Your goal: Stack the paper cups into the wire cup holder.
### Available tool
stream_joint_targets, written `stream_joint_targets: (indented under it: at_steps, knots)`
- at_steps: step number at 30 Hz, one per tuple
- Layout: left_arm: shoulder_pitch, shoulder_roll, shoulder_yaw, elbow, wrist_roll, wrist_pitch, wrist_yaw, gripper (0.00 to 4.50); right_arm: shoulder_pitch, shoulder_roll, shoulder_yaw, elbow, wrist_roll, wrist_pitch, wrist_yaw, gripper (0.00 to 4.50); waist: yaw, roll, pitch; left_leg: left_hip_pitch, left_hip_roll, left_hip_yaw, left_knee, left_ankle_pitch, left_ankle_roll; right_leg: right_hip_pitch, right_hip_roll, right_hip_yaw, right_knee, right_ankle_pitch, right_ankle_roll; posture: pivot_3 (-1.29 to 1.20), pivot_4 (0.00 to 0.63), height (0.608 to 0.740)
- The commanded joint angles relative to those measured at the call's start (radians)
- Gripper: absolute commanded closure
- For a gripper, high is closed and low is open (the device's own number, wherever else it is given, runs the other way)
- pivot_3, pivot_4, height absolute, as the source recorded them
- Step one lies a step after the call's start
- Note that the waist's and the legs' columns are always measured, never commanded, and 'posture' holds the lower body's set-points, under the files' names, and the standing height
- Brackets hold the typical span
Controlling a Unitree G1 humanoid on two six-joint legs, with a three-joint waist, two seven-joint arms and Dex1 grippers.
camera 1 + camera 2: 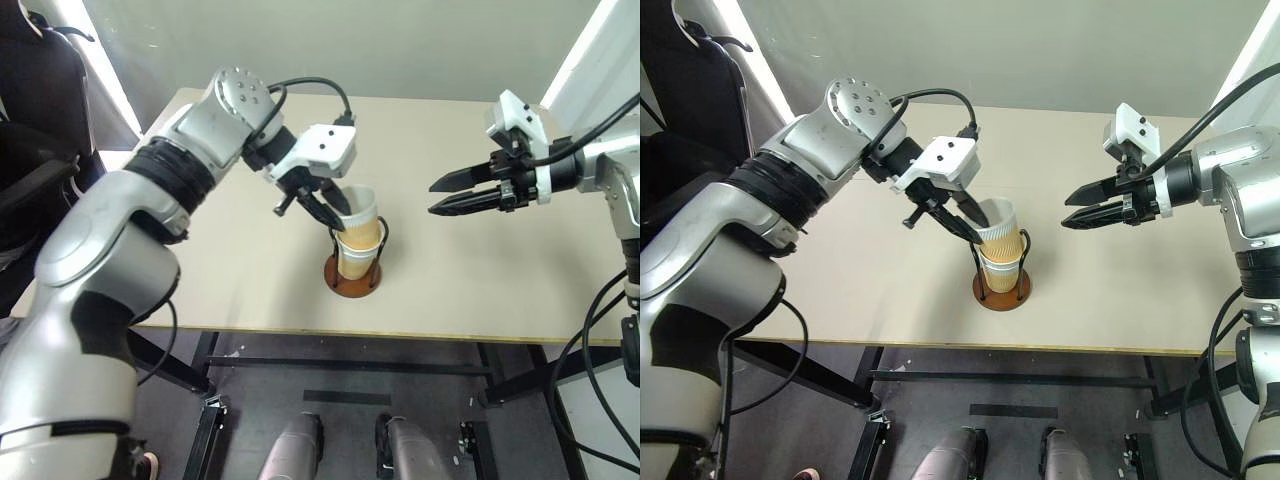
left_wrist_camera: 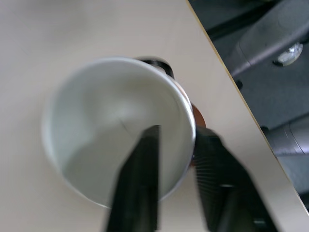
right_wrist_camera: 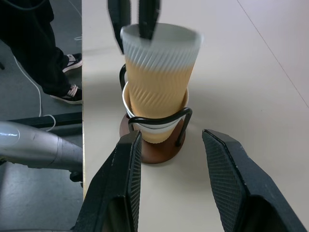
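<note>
The wire cup holder [image 1: 336,284] stands near the table's front edge, its reddish-brown base [image 3: 154,155] under black wire loops. A tan paper cup [image 1: 354,264] sits in it. A second paper cup [image 3: 159,72] is nested into that one and rises above the wires, leaning a little. My left gripper [image 1: 340,218] reaches down from the left and is open. One finger [image 2: 145,164] is inside the top cup's white rim and the other is outside it. My right gripper [image 1: 436,196] hovers open to the right of the holder, level with the cup top and apart from it.
The beige table [image 1: 480,290] has bare room on both sides of the holder. Its front edge runs just in front of the base. A person in dark clothes with sneakers [image 3: 67,92] stands off the table's left end.
</note>
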Motion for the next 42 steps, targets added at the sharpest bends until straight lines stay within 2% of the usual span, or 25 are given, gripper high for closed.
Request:
stream_joint_targets:
  at_steps: [1, 6, 7, 11, 16, 20, 27, 32, 36, 42]
  knots:
    - [-0.039, -0.012, 0.094, 0.016, -0.007, 0.043, -0.029, 1.86, -0.013, -0.022, -0.036, -0.013, 0.001, -0.017, -0.004, 2.55, 0.000, 0.000, 0.000, 0.000, 0.000, 0.000, 0.000, 0.000, 0.000, 0.000, 0.000, 0.000, 0.000, 0.000, 0.000, 0.00, 0.150, 0.740]
    - [-0.034, 0.028, 0.229, 0.012, -0.057, 0.190, -0.029, 0.11, -0.025, -0.020, -0.031, 0.007, -0.003, -0.026, -0.006, 2.55, -0.004, 0.000, 0.000, 0.001, 0.001, 0.001, -0.001, 0.000, 0.000, 0.000, 0.001, 0.000, 0.000, 0.000, 0.000, 0.00, 0.150, 0.740]
    - [-0.032, 0.040, 0.268, 0.018, -0.061, 0.221, -0.029, 0.05, -0.027, -0.016, -0.032, 0.013, -0.005, -0.031, -0.012, 2.55, -0.004, 0.000, 0.000, 0.001, 0.001, 0.002, -0.001, 0.000, 0.000, -0.001, 0.001, 0.000, 0.000, 0.000, 0.000, 0.00, 0.150, 0.740]
    - [0.000, 0.111, 0.430, 0.017, -0.063, 0.364, -0.029, 0.05, -0.039, 0.018, -0.039, 0.069, -0.019, -0.057, -0.059, 2.55, -0.012, 0.000, 0.000, 0.002, 0.002, 0.001, -0.002, 0.000, 0.000, -0.001, 0.001, 0.000, 0.000, 0.000, 0.000, 0.00, 0.150, 0.740]
    - [0.187, 0.226, 0.609, -0.103, -0.012, 0.446, 0.058, 0.05, -0.059, 0.111, -0.066, 0.212, -0.057, -0.180, -0.175, 2.55, -0.020, 0.003, 0.000, 0.006, 0.002, 0.003, -0.004, 0.000, 0.000, 0.000, 0.002, 0.002, 0.001, -0.001, 0.000, 0.00, 0.150, 0.740]
    - [0.381, 0.271, 0.783, -0.248, -0.005, 0.476, 0.252, 0.05, -0.047, 0.197, -0.101, 0.344, -0.099, -0.383, -0.283, 2.55, -0.021, 0.002, 0.000, 0.006, 0.005, 0.002, -0.004, 0.002, -0.001, -0.001, 0.003, 0.001, 0.003, 0.001, -0.003, 0.00, 0.150, 0.740]
    - [0.681, 0.266, 1.041, -0.467, -0.002, 0.542, 0.582, 0.05, -0.078, 0.288, -0.098, 0.568, -0.154, -0.521, -0.350, 2.55, -0.017, 0.002, 0.000, 0.006, 0.003, 0.002, -0.004, 0.005, -0.003, -0.001, 0.002, 0.000, 0.003, 0.004, -0.009, 0.00, 0.150, 0.740]
    - [0.787, 0.243, 1.122, -0.538, 0.034, 0.545, 0.739, 0.05, -0.103, 0.314, -0.121, 0.704, -0.175, -0.600, -0.397, 2.55, -0.014, 0.002, 0.000, 0.007, 0.004, 0.001, -0.007, 0.008, -0.008, -0.001, 0.003, -0.001, 0.004, 0.008, -0.014, 0.00, 0.150, 0.740]
    - [0.836, 0.233, 1.164, -0.563, 0.050, 0.544, 0.802, 0.05, -0.116, 0.323, -0.137, 0.784, -0.195, -0.657, -0.445, 2.55, -0.015, 0.002, 0.000, 0.009, 0.004, 0.001, -0.009, 0.003, -0.021, -0.001, 0.003, -0.001, 0.003, 0.012, -0.020, 0.00, 0.150, 0.740]
    - [0.864, 0.225, 1.192, -0.569, 0.049, 0.548, 0.837, 0.05, -0.125, 0.325, -0.155, 0.838, -0.208, -0.688, -0.472, 2.55, -0.016, 0.002, 0.000, 0.009, 0.005, 0.000, -0.009, 0.003, -0.023, -0.001, 0.003, -0.001, 0.004, 0.015, -0.024, 0.00, 0.150, 0.740]
